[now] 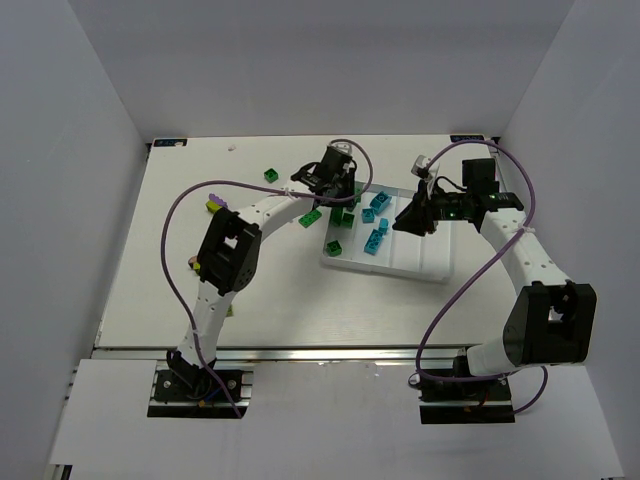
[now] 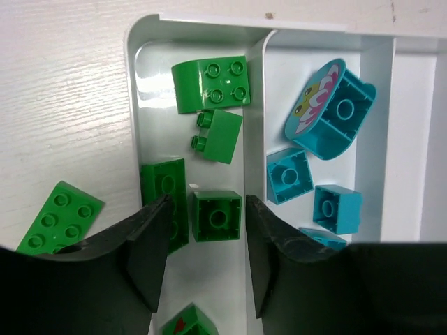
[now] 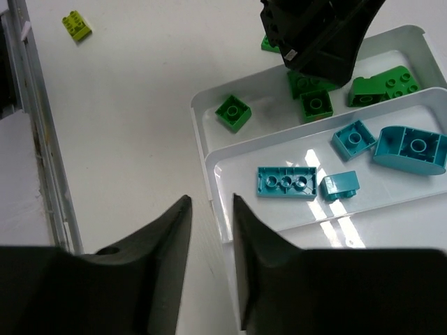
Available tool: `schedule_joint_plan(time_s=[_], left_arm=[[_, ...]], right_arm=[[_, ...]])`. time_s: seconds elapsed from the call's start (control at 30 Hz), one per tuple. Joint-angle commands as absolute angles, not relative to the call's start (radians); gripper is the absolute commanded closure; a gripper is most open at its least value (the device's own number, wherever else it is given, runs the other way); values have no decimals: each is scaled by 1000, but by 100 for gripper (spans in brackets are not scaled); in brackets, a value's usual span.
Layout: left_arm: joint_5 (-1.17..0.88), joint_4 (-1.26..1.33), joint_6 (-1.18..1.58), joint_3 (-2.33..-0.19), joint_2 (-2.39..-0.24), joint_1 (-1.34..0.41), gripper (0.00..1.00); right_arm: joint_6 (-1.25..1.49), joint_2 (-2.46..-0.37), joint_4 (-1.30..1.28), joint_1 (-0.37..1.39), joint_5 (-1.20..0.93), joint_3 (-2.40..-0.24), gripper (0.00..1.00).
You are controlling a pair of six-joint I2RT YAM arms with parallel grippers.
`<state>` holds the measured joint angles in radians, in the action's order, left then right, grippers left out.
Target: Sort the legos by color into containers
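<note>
In the left wrist view the left hand covered the near end of a green plate on the counter and most of one cyan brick in the tray, whose right side ran out of frame. The bottom edge cut a green brick. From above, a purple brick by the left arm was too small to make out.

Green legos crowd left gripper, ridge alongside
</note>
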<state>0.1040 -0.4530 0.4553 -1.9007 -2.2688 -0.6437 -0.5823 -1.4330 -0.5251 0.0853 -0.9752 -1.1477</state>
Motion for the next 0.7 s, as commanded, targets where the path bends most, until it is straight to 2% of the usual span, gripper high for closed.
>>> schedule_joint_plan(time_s=[0.0, 0.07, 0.1, 0.2, 0.27, 0.3, 0.33, 0.37, 0.43, 0.67], left_arm=[[167, -463, 431, -1898, -2120, -638, 48], [155, -439, 428, -1797, -2076, -609, 57], [144, -404, 429, -1752, -2027, -597, 65], [103, -368, 411, -1609, -1953, -548, 69], [84, -362, 367, -1538, -1928, -525, 59], [78, -356, 354, -1520, -1921, -520, 50], [72, -351, 338, -1502, -1910, -511, 32], [60, -341, 304, -1473, -1907, -506, 29], [14, -331, 276, -1454, -1913, -494, 26], [-64, -324, 158, -1482, -2006, -491, 26]], right_arm=[[-597, -1407, -525, 80, -994, -1141, 62], [-623, -1407, -543, 81, -993, -1138, 58], [-630, -1407, -549, 81, -994, -1137, 55], [-663, -1410, -571, 81, -996, -1132, 52], [-673, -1410, -574, 80, -997, -1127, 48], [-678, -1410, -578, 80, -1000, -1124, 44], [-683, -1411, -581, 80, -1002, -1124, 39], [-687, -1411, -581, 80, -1008, -1123, 32], [-692, -1413, -583, 80, -1014, -1123, 11], [-707, -1413, -589, 81, -999, -1126, 11]])
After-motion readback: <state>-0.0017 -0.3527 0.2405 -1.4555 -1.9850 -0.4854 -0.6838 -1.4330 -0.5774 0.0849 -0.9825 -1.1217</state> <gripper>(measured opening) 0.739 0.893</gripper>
